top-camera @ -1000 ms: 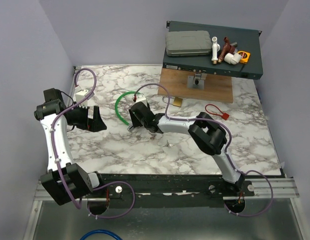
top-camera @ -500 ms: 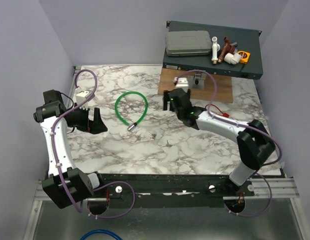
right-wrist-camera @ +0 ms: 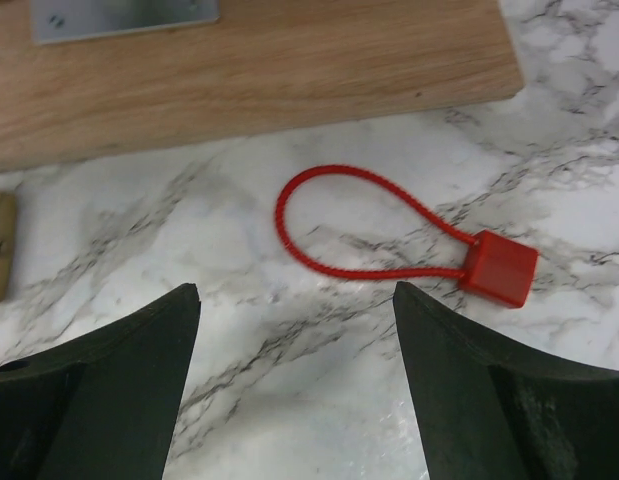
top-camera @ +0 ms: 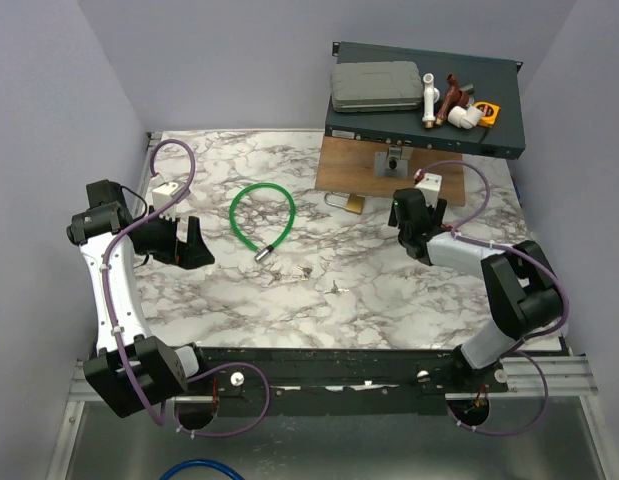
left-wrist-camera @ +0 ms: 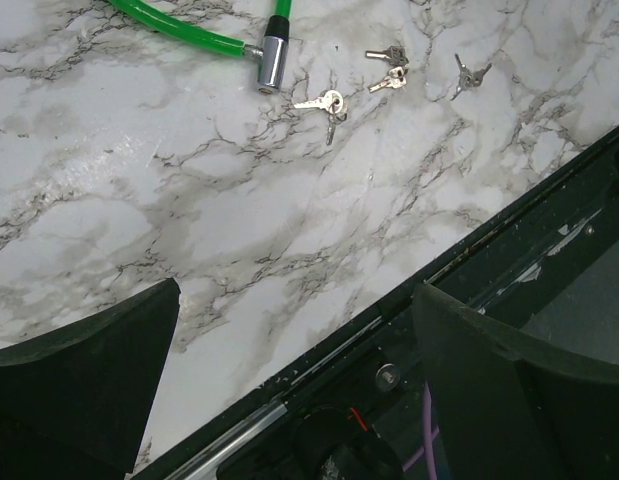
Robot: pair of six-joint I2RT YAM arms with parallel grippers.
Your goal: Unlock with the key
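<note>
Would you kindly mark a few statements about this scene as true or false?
The right fingers are shut on the red cord loop. False: they stand open above it, empty.
The red cord loop lies on the marble table, apart from the wooden board. True.
The green cable lies on the wooden board. False: it lies on the marble.
Several small keys lie near the green cable's metal end. True.
The left fingers hold a key. False: they are open and empty.

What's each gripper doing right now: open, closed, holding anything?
Left gripper: open, holding nothing.
Right gripper: open, holding nothing, hovering over the red cord loop.
</note>
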